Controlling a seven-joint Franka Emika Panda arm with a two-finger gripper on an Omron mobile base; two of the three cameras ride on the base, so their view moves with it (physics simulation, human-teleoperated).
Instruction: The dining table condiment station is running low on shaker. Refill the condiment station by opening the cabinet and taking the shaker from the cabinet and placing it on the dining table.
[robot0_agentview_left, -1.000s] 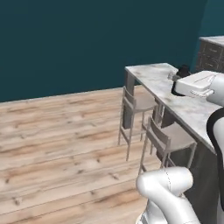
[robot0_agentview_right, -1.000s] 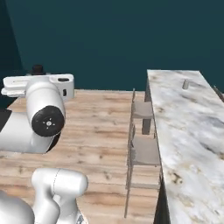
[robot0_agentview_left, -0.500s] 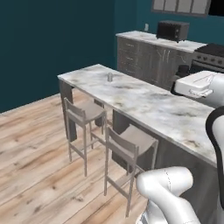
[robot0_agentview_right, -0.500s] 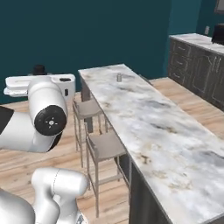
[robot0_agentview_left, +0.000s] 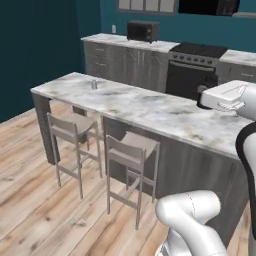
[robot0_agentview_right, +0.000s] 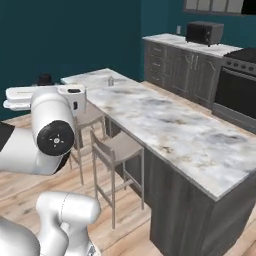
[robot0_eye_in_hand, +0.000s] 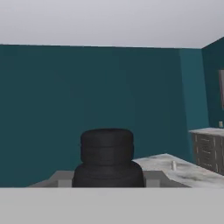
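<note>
You are carrying the shaker (robot0_eye_in_hand: 107, 157) toward the table (robot0_agentview_left: 150, 112); the black piece sits between the jaws in the hand view, so the gripper (robot0_eye_in_hand: 107, 181) looks clenched on it. In the right base view its cap (robot0_agentview_right: 45, 79) pokes above the hand at far left. Bring the hand over bare marble, clear of the grey shaker (robot0_agentview_left: 93, 85) at the table's left end, and lower it upright before you let go. The fingertips are cut off, so contact is hard to confirm.

Black shaker (robot0_eye_in_hand: 107, 157); white-grey tan-veined dining table (robot0_agentview_left: 150, 107); teal wall (robot0_agentview_right: 65, 35).
</note>
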